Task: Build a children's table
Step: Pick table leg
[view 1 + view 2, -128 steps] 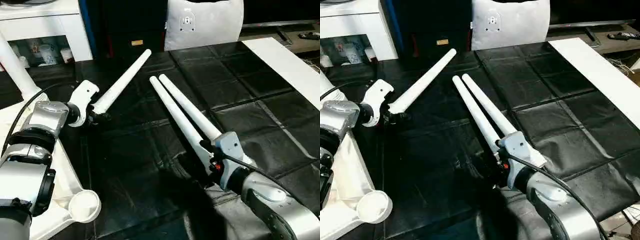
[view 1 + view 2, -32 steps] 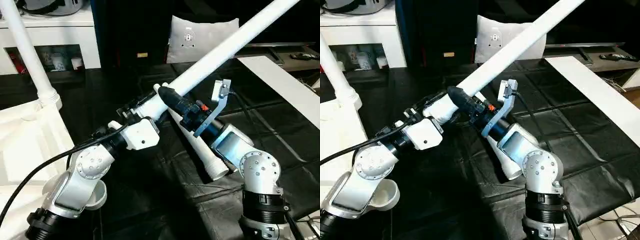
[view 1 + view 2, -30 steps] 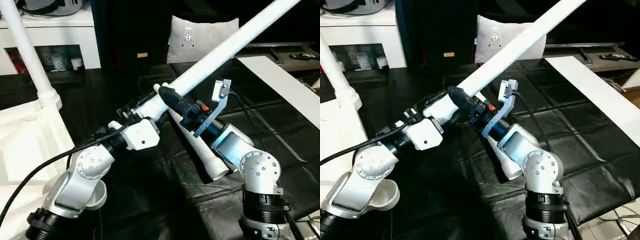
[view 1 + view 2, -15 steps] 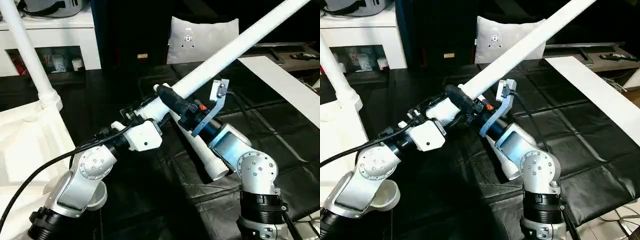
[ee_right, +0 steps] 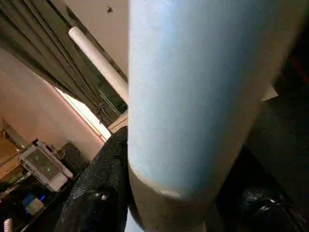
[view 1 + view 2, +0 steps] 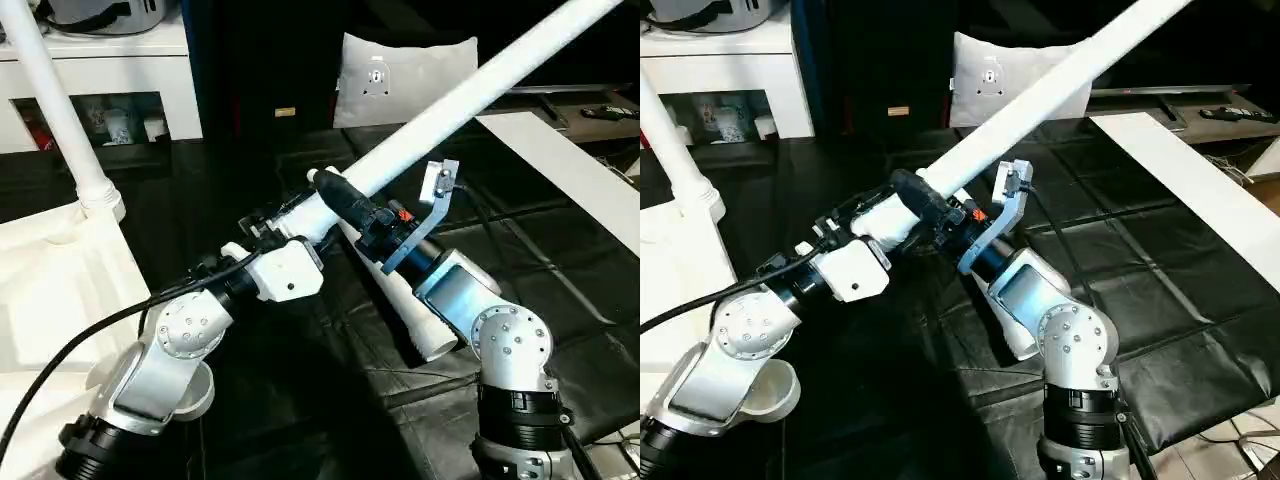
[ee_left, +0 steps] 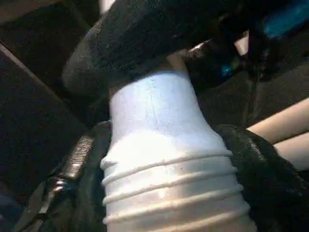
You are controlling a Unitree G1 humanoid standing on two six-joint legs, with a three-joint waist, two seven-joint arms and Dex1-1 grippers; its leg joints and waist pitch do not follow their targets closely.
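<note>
Together, both grippers hold one table leg slanting above the black mat.
Left gripper clasps its ribbed end; right gripper clamps just beyond. Tabletop lies far left; aligning squarely would aid insertion.

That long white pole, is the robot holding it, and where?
Yes. Both grippers clasp the table leg near its thick, ribbed lower end: left gripper lowest, right gripper just above.

Both forearms angle inward, left gripper and right gripper meeting, fingers closed on the leg.
</note>
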